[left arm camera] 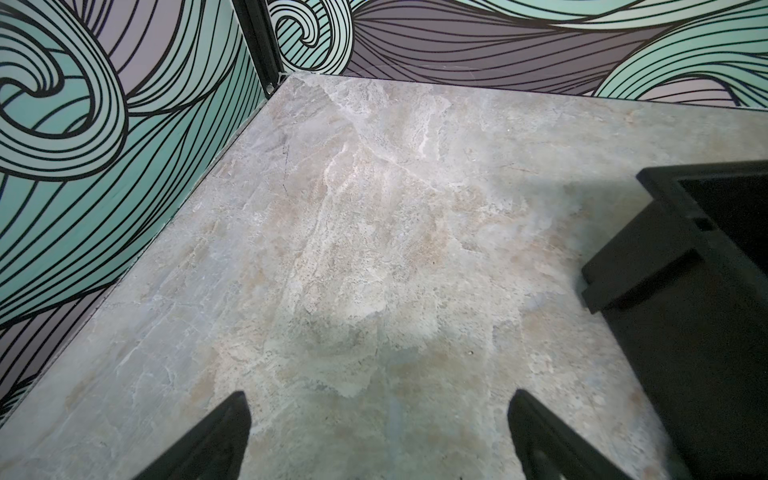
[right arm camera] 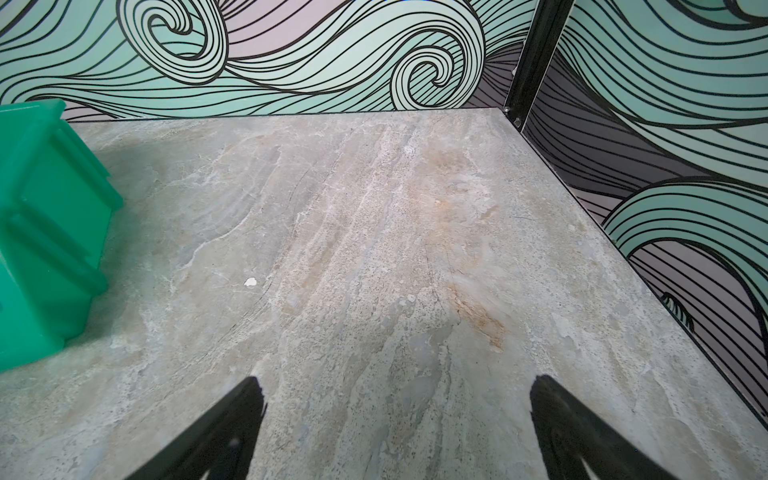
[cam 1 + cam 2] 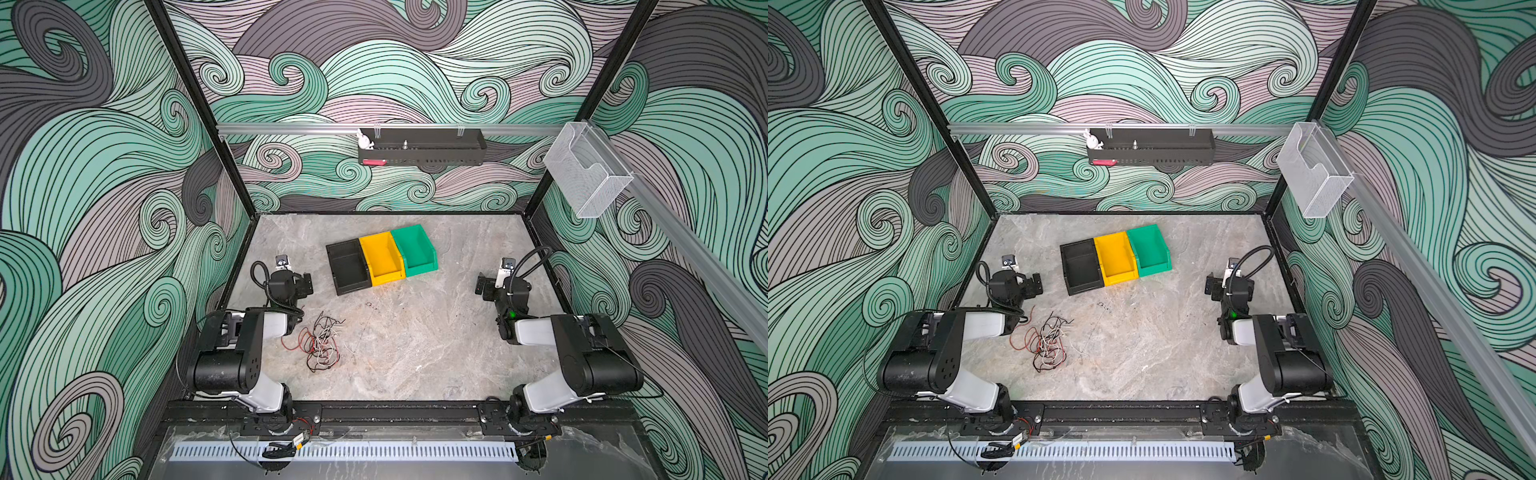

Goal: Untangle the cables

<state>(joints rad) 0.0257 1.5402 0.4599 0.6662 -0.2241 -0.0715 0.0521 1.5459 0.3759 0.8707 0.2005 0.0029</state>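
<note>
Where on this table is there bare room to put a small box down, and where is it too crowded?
The widest bare patch of the table lies between the cables and the right arm, on the near side of the bins. Another strip runs behind the bins to the back wall. Crowded: the cables beside the left arm.

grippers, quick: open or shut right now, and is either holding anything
Left gripper: open, holding nothing.
Right gripper: open, holding nothing.
</note>
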